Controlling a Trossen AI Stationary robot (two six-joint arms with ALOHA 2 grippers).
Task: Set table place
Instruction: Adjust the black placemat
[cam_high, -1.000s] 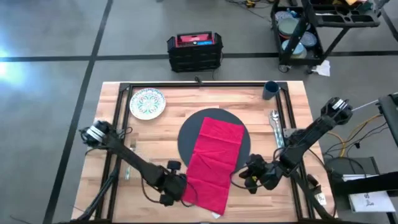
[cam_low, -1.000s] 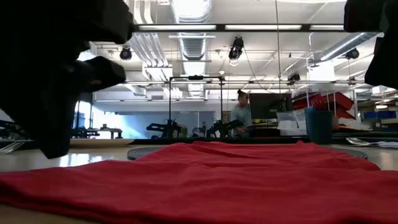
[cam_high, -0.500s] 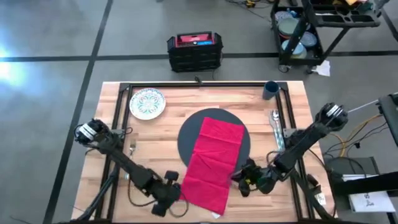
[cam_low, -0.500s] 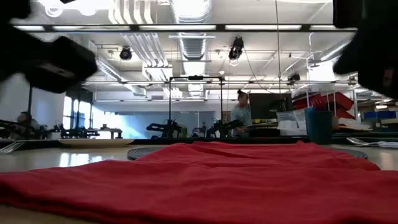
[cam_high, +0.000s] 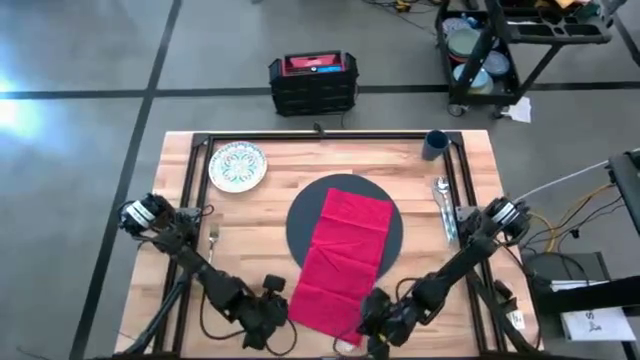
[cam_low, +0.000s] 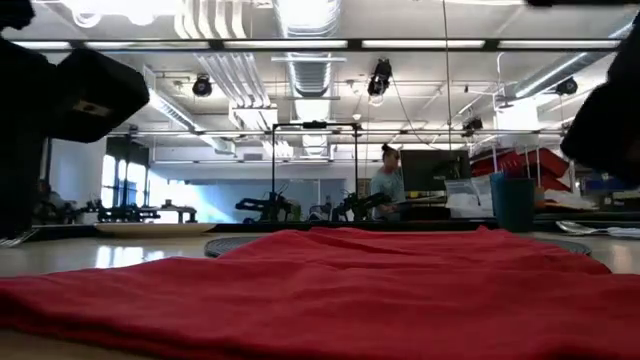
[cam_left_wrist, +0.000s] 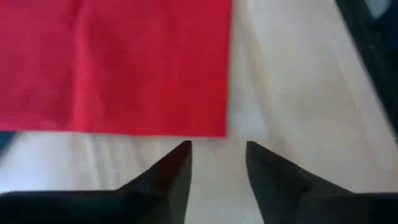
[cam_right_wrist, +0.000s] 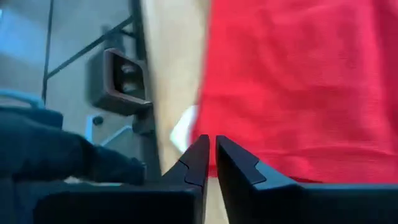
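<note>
The red napkin (cam_high: 343, 262) lies flat, its far half on the round dark mat (cam_high: 300, 225) and its near half on the table (cam_high: 250, 215). My left gripper (cam_left_wrist: 217, 155) stands open just off the napkin's near left corner (cam_left_wrist: 224, 132) and touches nothing. My right gripper (cam_right_wrist: 210, 144) is shut at the napkin's near right corner (cam_high: 362, 318). The patterned plate (cam_high: 237, 165) sits at the far left and the blue cup (cam_high: 434, 145) at the far right. A fork (cam_high: 212, 240) lies left of the mat, and a spoon and knife (cam_high: 443, 205) lie right of it. My right gripper's shut fingertips (cam_right_wrist: 202, 146) point at the napkin's near right edge (cam_right_wrist: 249, 143). The view runs along the fingers, so I cannot tell whether they touch the cloth. The napkin lies flat and slack on the table.
A black rail frame (cam_high: 325, 135) edges the tabletop. A small white object (cam_high: 345, 346) sits at the near edge beside the napkin. A black and red case (cam_high: 313, 82) and a cart (cam_high: 500, 45) stand on the floor beyond the table. A person (cam_low: 385, 180) is far off in the room.
Both grippers have moved toward the table's near edge. My left gripper now stands by the napkin's near left corner. My right gripper has also shifted left, to the near right corner. The napkin has stayed flat where it was.
</note>
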